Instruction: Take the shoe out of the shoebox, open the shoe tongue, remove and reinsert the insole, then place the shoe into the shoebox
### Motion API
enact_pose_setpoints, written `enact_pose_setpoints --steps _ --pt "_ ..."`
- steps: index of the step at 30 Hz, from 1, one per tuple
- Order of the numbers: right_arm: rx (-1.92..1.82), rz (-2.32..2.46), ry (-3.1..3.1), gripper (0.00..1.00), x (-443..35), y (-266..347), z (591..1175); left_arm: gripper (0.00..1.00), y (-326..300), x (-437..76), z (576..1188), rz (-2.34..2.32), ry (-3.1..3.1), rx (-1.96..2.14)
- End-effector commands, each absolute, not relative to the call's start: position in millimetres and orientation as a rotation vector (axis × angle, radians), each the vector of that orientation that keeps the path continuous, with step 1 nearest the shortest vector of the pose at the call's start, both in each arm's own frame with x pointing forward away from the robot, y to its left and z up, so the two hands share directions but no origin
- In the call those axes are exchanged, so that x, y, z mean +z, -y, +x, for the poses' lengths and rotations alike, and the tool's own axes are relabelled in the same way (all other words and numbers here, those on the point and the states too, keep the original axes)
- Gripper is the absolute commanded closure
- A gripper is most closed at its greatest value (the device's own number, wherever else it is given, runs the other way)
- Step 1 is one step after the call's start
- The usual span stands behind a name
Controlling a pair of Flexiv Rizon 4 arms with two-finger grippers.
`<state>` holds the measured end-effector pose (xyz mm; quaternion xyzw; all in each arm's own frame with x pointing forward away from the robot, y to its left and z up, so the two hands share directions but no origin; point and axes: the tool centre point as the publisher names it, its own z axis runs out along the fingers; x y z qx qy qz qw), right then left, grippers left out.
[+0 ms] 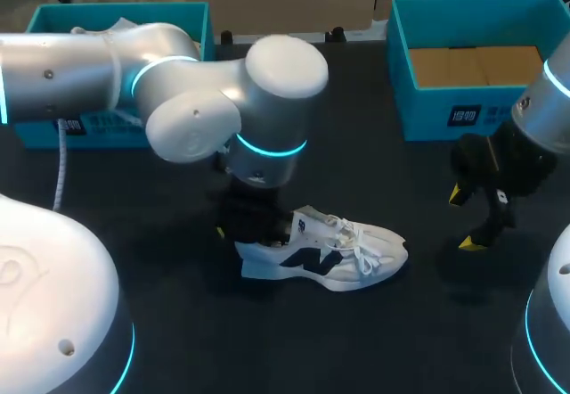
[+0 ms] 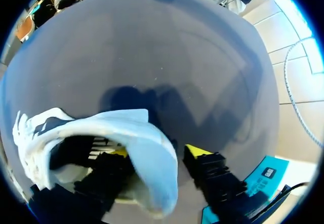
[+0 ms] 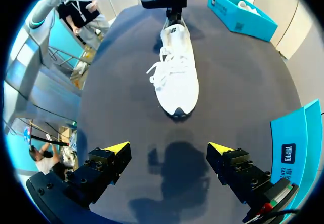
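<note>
A white sneaker (image 1: 334, 253) with dark side panels lies upright on the black table, toe toward the right. My left gripper (image 1: 245, 233) stands over its heel. In the left wrist view the left gripper (image 2: 159, 152) straddles the heel wall of the sneaker (image 2: 152, 148): one finger is inside the shoe, the other just outside with a small gap, so it is open. My right gripper (image 1: 464, 219) hangs open to the right of the toe, holding nothing. Seen from the right wrist, the right gripper (image 3: 169, 148) is a short way from the toe of the sneaker (image 3: 177, 77).
An open teal shoebox (image 1: 401, 73) with a bare cardboard floor stands at the back right. A second teal box (image 1: 53, 15) at the back left is partly hidden by my left arm; the second box (image 3: 243, 13) holds something white.
</note>
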<state>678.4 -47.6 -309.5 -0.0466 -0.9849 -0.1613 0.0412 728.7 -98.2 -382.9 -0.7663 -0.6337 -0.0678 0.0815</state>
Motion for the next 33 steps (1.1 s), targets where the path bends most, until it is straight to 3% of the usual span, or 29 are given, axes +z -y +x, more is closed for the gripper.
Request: enact_pose_setpoints --steps 1,8,12,25,33 --pt "-0.492 -0.143 3.018 0.00 -310 48 677 0.00 85 -350 725 -2.316 1.930 -0.181" --pt "-0.492 -0.143 3.018 0.00 -310 48 677 0.00 78 -306 720 -2.278 2.071 -0.067" --pt "-0.492 -0.143 3.018 0.00 -310 48 677 0.00 70 -283 712 -2.107 2.130 0.296" --pt "-0.492 -0.143 3.018 0.00 -310 48 677 0.00 70 -283 712 -2.107 2.130 0.296" --pt "-0.492 -0.143 3.018 0.00 -310 48 677 0.00 26 -281 712 -1.360 2.581 0.561"
